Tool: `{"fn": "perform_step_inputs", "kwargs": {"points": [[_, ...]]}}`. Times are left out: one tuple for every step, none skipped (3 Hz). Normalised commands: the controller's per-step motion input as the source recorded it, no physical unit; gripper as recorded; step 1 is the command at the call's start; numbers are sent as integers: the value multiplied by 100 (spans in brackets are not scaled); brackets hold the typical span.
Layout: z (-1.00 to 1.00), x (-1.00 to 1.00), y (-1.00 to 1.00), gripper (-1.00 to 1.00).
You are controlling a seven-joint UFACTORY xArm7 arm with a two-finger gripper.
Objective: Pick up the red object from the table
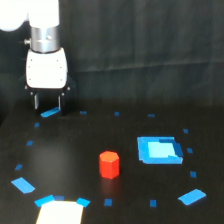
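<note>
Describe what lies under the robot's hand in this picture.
Below the hand lies a blue tape mark on the black table. The hand is empty; the red object stands apart, uncovered.

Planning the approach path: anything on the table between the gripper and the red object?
In the exterior view, only bare black table lies between the gripper and the red object; small blue tape marks sit off to the sides.

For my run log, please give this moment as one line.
phase: before approach | gripper: open, empty, far-left over table | red block: upright on table, untouched | blue square: right of block
</note>
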Motion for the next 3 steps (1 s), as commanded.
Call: {"fn": "perform_step_inputs", "kwargs": {"points": [[39, 100, -100, 52], [-35, 100, -94, 100], [-28, 100, -100, 100]]}}
